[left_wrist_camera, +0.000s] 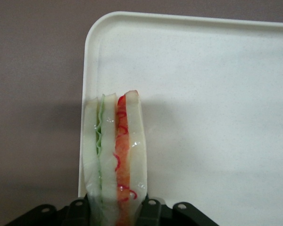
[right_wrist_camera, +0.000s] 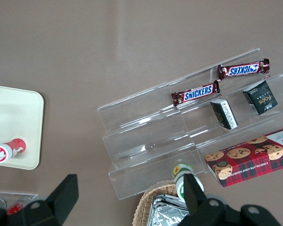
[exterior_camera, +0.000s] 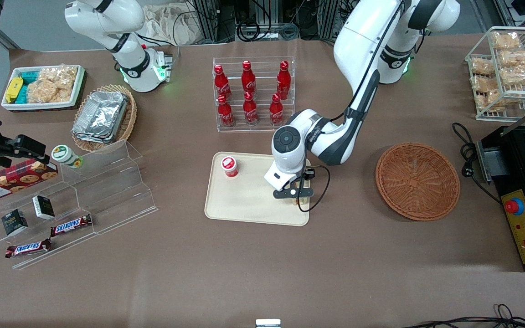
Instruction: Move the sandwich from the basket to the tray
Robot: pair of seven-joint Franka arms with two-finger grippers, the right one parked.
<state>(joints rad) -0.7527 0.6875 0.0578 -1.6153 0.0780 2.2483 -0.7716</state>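
**Setting the sandwich down inside the tray's rim**

The left arm's hand hung low over the flat cream-beige plastic tray, at the tray's edge nearest the working arm's end of the worktop; its fingers were closed on the triangular wedge of white bread with red and green filling, held on edge with the layers upright. The round reddish-brown wicker basket lay bare, well apart toward the working arm's end of the worktop, so the carry looked done and the release was the step in hand.

In the wrist view the sandwich sat right along the tray's rim, near a rounded corner; whether its lower edge already touched the tray could not be told. A good release, by my judgement, called for easing a little inward first so the wedge would not straddle the rim; then lowering until the bread rested, opening slowly, and lifting straight up. A wedge on edge may topple; toppling inward would be harmless. The small red-capped cup stood on the tray well apart from the hand and needed no care.
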